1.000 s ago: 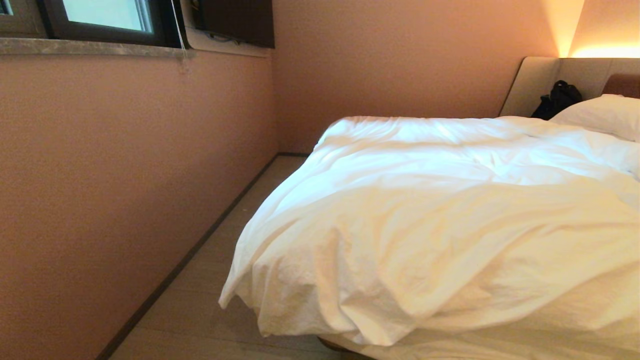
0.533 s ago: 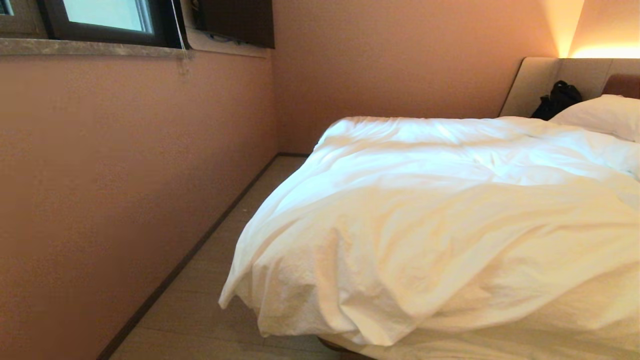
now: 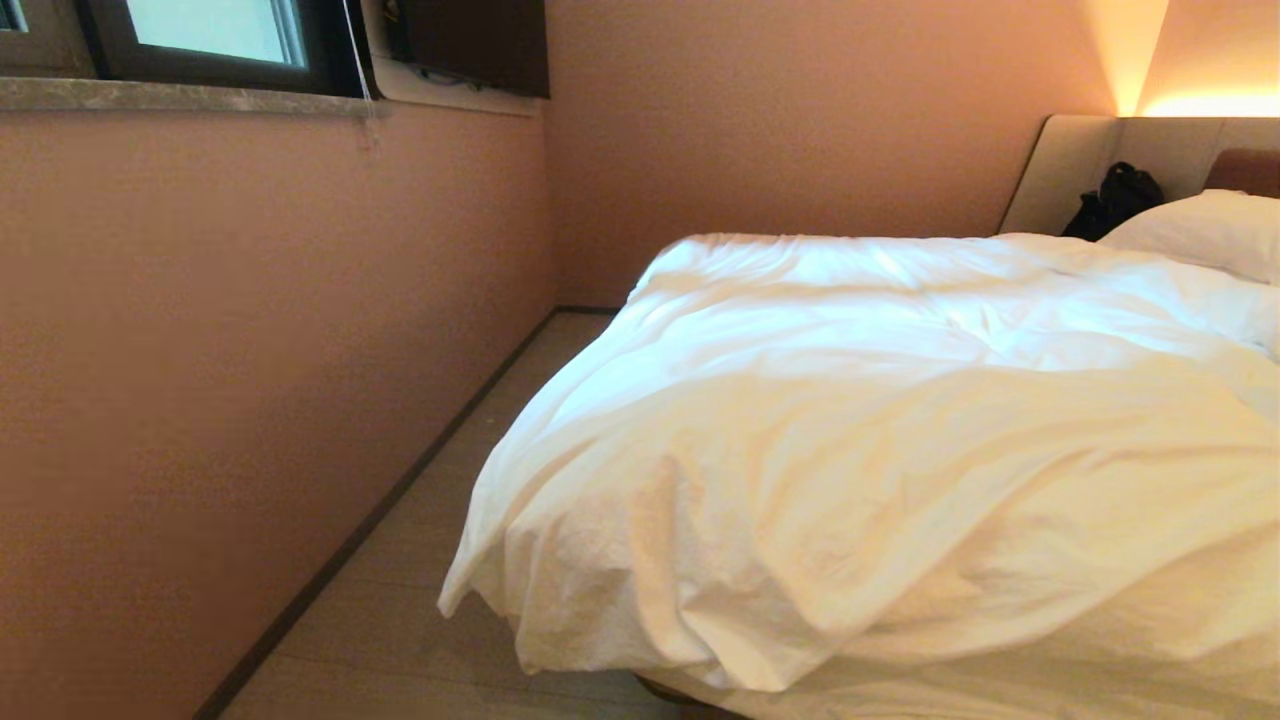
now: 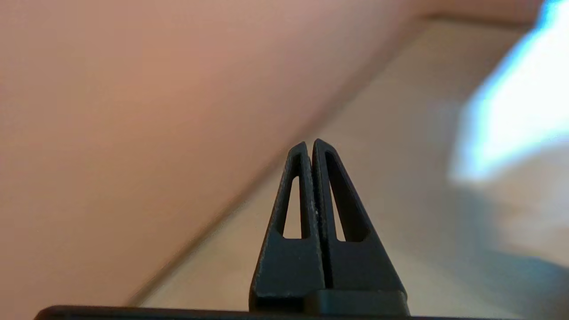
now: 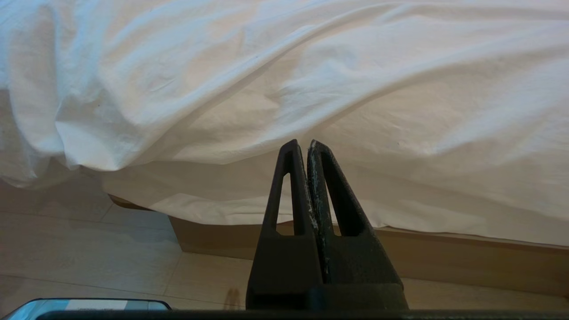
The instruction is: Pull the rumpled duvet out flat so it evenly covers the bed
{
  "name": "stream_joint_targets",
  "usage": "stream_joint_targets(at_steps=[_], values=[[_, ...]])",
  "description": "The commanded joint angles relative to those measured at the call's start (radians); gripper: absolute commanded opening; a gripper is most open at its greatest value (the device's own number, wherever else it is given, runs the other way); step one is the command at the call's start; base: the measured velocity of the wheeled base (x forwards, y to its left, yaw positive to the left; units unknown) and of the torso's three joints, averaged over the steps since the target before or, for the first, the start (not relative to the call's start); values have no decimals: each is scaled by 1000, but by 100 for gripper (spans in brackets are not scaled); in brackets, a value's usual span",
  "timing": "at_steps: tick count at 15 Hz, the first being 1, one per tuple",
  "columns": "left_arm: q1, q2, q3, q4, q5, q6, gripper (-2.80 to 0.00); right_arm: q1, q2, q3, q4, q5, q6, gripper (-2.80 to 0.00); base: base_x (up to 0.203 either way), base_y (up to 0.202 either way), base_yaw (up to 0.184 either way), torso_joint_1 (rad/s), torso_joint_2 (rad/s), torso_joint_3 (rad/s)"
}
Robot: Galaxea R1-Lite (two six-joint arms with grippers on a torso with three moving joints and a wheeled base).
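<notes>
beside pink wall (image 3: pixel 250 330), rumpled duvet (image 3: pixel 900 450)

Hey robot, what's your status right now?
Left gripper shut, empty. Right gripper shut, empty, near bed's edge. Duvet rumpled, corner overhanging. Black bag by headboard.

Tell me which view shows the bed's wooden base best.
The right wrist view: the tan wooden base runs plainly under the duvet. The head view shows only a sliver beneath the overhang; the left wrist view shows none.
</notes>
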Motion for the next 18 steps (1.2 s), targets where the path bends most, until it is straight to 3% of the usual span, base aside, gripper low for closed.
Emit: stream_joint_targets(at_steps=[1,4,7,9,10,18], values=[[-3,-7,-2,-4,-164,-23,-280,0,1,0,0,1,0,-280,0,0,0,0,0,0],[-24,-70,-8,8,-496,-80,-280,0,1,0,1,1,0,-280,0,0,0,0,0,0],[-43,-178,12,69,-601,-89,-280,0,1,0,0,2,0,-280,0,0,0,0,0,0],[-45,-270,2,169,-700,-92,-280,0,1,0,0,1,0,-280,0,0,0,0,0,0],[-46,-274,-11,214,-719,-97,-280,0,1,0,0,1,0,-280,0,0,0,0,0,0],[-46,-274,-8,216,-723,-171,-280,0,1,0,2,1,0,-280,0,0,0,0,0,0]])
